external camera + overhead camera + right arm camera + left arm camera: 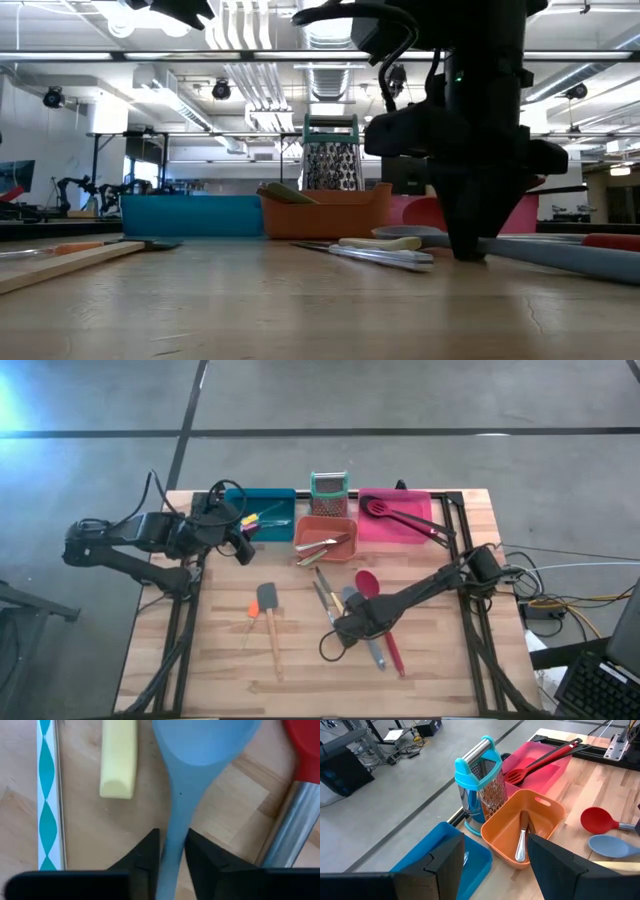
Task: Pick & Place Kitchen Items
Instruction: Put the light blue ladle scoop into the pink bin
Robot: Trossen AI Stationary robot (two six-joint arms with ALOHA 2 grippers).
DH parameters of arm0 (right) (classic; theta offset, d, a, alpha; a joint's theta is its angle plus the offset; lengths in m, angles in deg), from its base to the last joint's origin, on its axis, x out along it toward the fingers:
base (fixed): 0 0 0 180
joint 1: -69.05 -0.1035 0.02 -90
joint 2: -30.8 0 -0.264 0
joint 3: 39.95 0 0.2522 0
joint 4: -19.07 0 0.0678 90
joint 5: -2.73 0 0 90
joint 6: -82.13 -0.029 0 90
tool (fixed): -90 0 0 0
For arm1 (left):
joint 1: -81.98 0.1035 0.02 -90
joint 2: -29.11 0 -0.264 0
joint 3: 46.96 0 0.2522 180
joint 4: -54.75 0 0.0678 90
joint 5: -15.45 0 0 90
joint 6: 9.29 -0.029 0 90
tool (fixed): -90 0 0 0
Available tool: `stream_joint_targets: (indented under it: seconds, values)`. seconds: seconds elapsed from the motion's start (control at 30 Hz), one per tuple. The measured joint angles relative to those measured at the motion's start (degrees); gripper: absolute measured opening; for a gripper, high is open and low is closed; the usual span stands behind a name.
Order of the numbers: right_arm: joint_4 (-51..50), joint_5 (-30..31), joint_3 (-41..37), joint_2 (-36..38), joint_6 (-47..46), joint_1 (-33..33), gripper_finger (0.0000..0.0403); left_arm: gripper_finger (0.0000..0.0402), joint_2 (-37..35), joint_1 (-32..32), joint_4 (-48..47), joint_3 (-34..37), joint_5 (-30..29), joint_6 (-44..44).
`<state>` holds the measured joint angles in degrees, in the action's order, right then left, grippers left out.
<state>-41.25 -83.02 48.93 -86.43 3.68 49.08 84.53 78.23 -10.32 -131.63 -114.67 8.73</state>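
A grey-blue spoon [352, 600] lies flat on the wooden table beside a red spoon [367, 582]. My right gripper [350, 628] is down at the table top, shut on the grey-blue spoon's handle; the spoon's bowl [205, 740] lies ahead of the fingers. A yellow-handled tool [119, 760] and a teal-patterned knife [47, 795] lie next to it. My left gripper [492, 865] is open and empty, high above the table near the blue bin [270, 510]. My right gripper pinches the grey-blue spoon's handle [174, 840] between its two fingers, a short way behind the bowl. The fingers come from above, pointing down, one on each side of the handle. The spoon lies flat on the table.
A grey spatula with a wooden handle [268, 600] and a small orange tool [253, 608] lie left of centre. The orange bin holds metal cutlery [521, 845]. The pink bin [395, 520] holds a slotted spoon. A teal-rimmed grater [328, 487] stands at the far edge.
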Motion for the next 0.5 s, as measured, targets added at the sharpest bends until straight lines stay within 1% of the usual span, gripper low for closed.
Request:
stream_joint_targets:
  seconds: [0.1,0.13,0.33,0.4,0.5]
  values:
    - [-0.36,0.44,-0.11,1.04,-1.40,0.05,0.0034,0.0218,0.00,0.02,-0.04,0.00,0.01,-0.02]
    - [-0.68,0.66,-0.11,1.51,-1.93,0.05,0.0030,0.0218,0.00,0.02,-0.05,0.00,0.01,-0.03]
    - [-4.00,2.32,-0.67,4.81,-4.60,-0.02,0.0030,0.0218,0.00,0.02,-0.18,0.00,0.00,-0.57]
    - [-3.94,2.56,-0.45,6.81,-5.04,-0.02,0.0030,0.0218,0.02,0.17,-0.20,0.00,-0.03,-0.66]
    - [-4.93,4.46,-0.42,9.88,-5.28,-0.04,0.0030,0.0218,0.22,0.36,-0.22,0.00,-0.10,-0.68]
